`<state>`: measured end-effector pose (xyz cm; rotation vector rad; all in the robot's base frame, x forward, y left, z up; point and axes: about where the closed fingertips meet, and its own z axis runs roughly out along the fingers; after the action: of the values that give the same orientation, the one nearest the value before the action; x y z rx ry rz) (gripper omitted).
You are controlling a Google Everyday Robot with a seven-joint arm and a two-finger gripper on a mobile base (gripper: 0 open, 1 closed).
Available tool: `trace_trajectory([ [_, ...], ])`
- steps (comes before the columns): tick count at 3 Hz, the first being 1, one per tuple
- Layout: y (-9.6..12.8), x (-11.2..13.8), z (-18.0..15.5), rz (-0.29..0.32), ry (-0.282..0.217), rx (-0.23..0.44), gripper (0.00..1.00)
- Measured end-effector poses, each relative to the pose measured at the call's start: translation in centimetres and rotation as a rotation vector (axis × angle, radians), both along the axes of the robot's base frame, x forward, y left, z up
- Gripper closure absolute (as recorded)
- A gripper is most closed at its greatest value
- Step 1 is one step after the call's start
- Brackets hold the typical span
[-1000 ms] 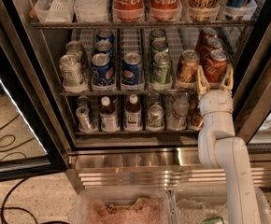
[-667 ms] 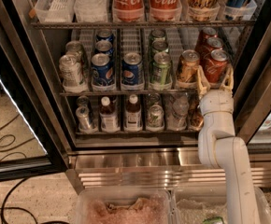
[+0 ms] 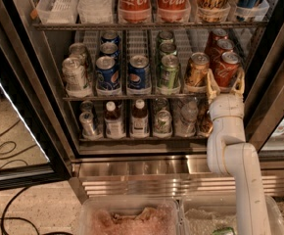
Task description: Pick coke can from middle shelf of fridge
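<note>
Our end effector (image 3: 224, 78) at the fridge (image 3: 132, 173), middle shelf (image 3: 132, 97), fingers spread astride the front coke can (image 3: 227, 65)

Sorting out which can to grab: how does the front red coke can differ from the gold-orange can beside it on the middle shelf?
The coke can is red with white script; the gold-orange can is amber. The coke can stands rightmost, the gold-orange can just left. The pincer is at the coke can, not the gold-orange can. Both stand upright.
</note>
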<state>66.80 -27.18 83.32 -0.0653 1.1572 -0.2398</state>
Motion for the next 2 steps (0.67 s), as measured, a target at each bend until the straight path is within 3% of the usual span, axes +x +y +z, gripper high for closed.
trace_trajectory([
  [1,-0.25,0.36,-0.04,-0.009,0.003,-0.003,0.56],
  [2,-0.26,0.36,-0.04,-0.009,0.003,-0.003,0.57],
])
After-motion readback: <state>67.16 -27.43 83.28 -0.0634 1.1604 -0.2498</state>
